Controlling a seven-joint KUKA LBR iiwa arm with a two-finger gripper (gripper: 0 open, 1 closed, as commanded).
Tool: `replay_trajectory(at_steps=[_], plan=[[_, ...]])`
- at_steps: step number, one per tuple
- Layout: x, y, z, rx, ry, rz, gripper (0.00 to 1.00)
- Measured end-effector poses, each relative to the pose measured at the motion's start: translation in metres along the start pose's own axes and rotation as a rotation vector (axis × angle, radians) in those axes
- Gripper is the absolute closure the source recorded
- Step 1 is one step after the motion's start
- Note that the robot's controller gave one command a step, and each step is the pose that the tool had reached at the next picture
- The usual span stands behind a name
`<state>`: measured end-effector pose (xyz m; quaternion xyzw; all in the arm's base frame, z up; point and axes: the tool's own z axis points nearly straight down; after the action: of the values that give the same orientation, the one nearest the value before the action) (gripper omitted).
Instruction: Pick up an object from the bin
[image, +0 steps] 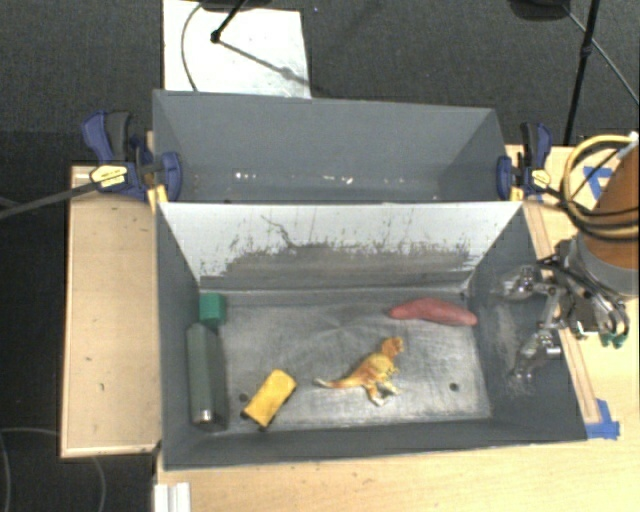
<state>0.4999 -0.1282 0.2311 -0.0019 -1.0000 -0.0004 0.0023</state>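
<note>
Currently your gripper hangs over the right sloping wall of the bin; you cannot tell how far its jaws stand apart, and nothing shows between them. Nearest on the floor lies a red oblong piece, with an orange toy dinosaur near it, toward the front.

Grey metal bin is showing matt, scratched, scuffed walls and floor. Orange dinosaur is looking like smooth hard plastic. Red oblong piece is looking smooth, yellow block matt, dark green cylinder dull. Gripper is gleaming as bare metal.
</note>
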Motion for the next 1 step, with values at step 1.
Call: replay_trajectory(at_steps=[1], plan=[[-0.0017, 0.0006, -0.0040, 0.002, -0.008, -0.004, 0.00]])
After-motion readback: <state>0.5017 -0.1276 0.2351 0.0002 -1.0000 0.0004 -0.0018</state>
